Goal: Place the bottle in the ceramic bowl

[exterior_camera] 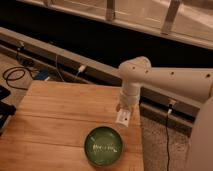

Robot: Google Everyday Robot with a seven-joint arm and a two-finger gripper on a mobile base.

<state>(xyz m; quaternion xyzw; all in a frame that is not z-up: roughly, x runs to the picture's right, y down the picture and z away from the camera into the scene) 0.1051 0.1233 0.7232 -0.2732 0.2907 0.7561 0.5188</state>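
Note:
The green glazed ceramic bowl [103, 145] sits near the front edge of the wooden table [55, 120]. My gripper [124, 111] points straight down from the white arm at the table's right side, just behind and to the right of the bowl. It is shut on the small white bottle [123, 119], which hangs upright under it, well above the table top by the bowl's far right rim. The fingers are mostly hidden behind the wrist and the bottle.
The table's right edge lies just past the gripper, with speckled floor [155, 145] beyond. Black cables [17, 75] lie on the floor at the back left. A dark ledge and metal rail [75, 55] run behind the table.

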